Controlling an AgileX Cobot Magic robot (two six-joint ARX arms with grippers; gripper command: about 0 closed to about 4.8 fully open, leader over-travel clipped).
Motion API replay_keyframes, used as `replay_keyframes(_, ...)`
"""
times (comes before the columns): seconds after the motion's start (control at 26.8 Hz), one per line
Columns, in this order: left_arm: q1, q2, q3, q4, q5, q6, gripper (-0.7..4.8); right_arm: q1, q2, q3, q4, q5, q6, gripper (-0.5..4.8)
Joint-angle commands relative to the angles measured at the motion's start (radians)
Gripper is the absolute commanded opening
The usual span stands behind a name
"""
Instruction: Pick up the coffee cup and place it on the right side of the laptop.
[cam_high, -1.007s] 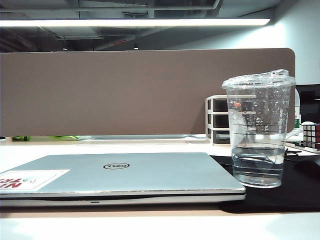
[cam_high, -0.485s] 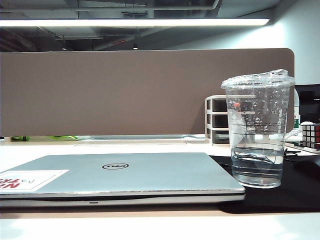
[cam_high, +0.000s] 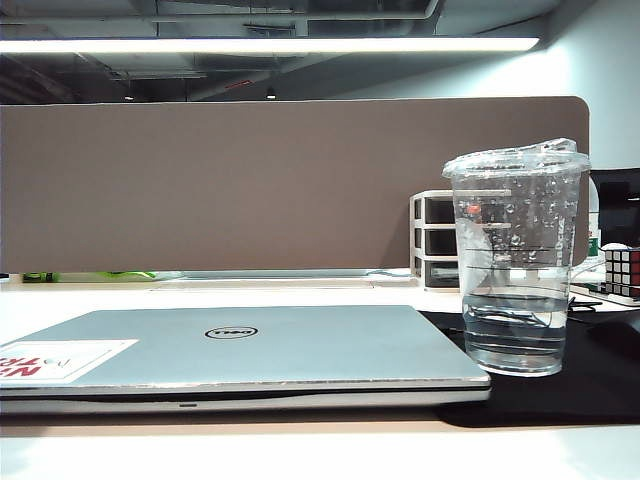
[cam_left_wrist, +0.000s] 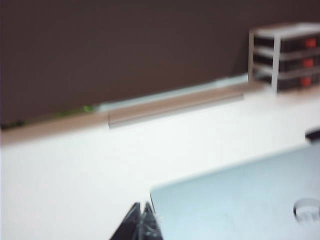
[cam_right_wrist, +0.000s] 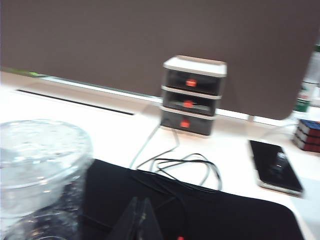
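The coffee cup, clear plastic with a crinkled film top and some clear liquid, stands upright on a black mat just right of the laptop. The laptop is closed and silver-grey, with a white sticker on its lid. Neither gripper shows in the exterior view. In the left wrist view my left gripper is shut and empty, beside a corner of the laptop. In the right wrist view my right gripper is shut and empty over the mat, with the cup close beside it, apart from the fingers.
A black mat with loose cables lies under the cup. Behind stand a small drawer unit, a phone and a Rubik's cube. A brown partition closes the back of the desk.
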Motion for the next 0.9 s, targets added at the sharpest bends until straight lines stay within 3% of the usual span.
replay_keyframes(0.04, 0.000, 0.000, 0.006, -0.098, 0.001, 0.007, -0.05, -0.001, -0.002, -0.005, 0.012, -0.023, -0.003, -0.01)
replay_keyframes(0.22, 0.000, 0.000, 0.006, -0.171, -0.024, 0.025, -0.05, -0.001, -0.002, -0.005, 0.018, 0.029, -0.003, -0.01)
replay_keyframes(0.41, 0.000, 0.000, 0.006, -0.061, -0.091, 0.139, -0.05, -0.001, -0.002, -0.005, 0.018, 0.047, -0.003, -0.01)
replay_keyframes(0.9, 0.000, 0.000, 0.006, -0.043, -0.108, 0.138, -0.05, 0.000, -0.002, -0.005, 0.010, 0.047, -0.003, -0.01)
